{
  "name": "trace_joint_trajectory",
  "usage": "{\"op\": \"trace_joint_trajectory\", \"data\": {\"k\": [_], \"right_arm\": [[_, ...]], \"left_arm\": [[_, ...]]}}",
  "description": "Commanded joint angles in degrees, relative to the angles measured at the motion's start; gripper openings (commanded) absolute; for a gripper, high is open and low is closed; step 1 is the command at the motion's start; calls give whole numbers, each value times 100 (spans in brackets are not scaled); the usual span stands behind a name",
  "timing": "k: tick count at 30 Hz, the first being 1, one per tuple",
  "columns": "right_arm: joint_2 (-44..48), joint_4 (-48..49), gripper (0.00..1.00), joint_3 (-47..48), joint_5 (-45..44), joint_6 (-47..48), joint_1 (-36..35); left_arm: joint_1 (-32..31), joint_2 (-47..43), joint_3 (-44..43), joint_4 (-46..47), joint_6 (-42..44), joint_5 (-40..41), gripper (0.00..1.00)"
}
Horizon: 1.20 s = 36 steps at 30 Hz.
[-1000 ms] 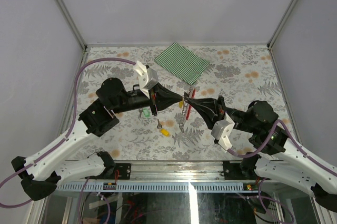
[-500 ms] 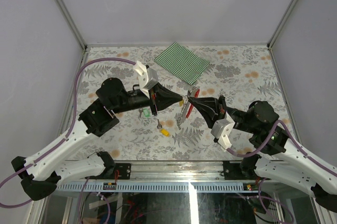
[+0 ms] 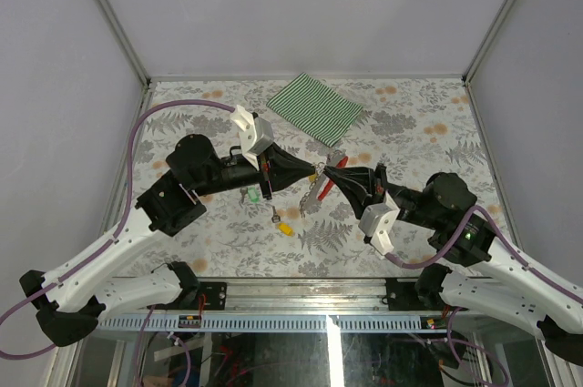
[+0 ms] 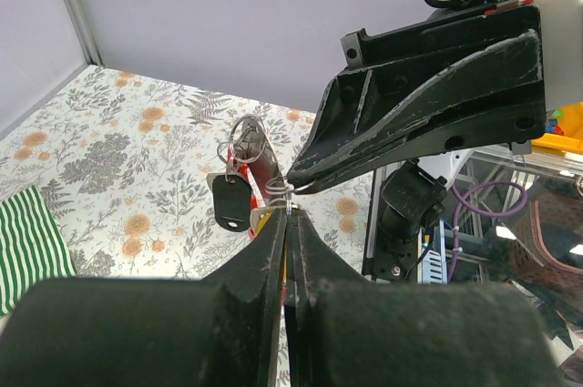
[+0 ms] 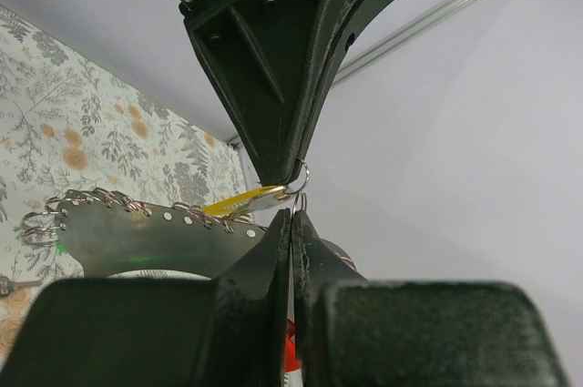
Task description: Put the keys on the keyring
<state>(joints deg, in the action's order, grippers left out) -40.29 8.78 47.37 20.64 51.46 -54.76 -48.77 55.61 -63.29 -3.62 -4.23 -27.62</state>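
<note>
My left gripper (image 3: 316, 171) and right gripper (image 3: 328, 173) meet tip to tip above the middle of the table. In the left wrist view the left gripper (image 4: 290, 218) is shut on a yellow-headed key (image 4: 285, 259), whose tip touches a small silver ring (image 4: 281, 188). The right gripper (image 5: 291, 216) is shut on that ring (image 5: 301, 178) of the keyring, with the yellow key (image 5: 244, 202) beside it. The red strap (image 3: 324, 189) and a black fob (image 4: 230, 201) hang below. A green key (image 3: 248, 194) and another yellow key (image 3: 286, 229) lie on the table.
A green striped cloth (image 3: 315, 106) lies at the back of the flowered table (image 3: 410, 123). Grey walls with metal posts close in the sides. The arms' bases and a cable rail (image 3: 301, 321) line the near edge.
The right arm has shifted a little left and its wrist has turned, so the red strap has swung. The left arm has barely moved, and both grippers stay shut.
</note>
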Motion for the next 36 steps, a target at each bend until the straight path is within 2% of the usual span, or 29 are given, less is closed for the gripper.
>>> {"op": "trace_joint_trajectory", "data": {"k": [1,8,13,16,19,27,31,36], "right_arm": [[-3,218,0,156,-13,131,-27],[17,93,0,198,-60,241,-26],[157,-297,0,299,-6,381,-30],[224,-440,0,392,109,162,-31],[241,-529,0,583,225,-507,-29],[-260,-943,2,1604,101,-3237,-36],[-568,-1360,3,1968,-128,-3845,-31],[-976,-1971,0,2458,-595,-4200,-31]], "left_arm": [[-9,-24,-48,264,-34,7,0],[-8,-93,-56,220,-12,75,0],[-10,-225,-77,-49,221,423,0],[-11,-294,-19,-84,387,617,0],[-9,-358,111,73,549,627,0],[-10,-530,498,517,716,682,0],[5,-515,526,381,650,832,0],[486,-587,744,582,536,299,0]]}}
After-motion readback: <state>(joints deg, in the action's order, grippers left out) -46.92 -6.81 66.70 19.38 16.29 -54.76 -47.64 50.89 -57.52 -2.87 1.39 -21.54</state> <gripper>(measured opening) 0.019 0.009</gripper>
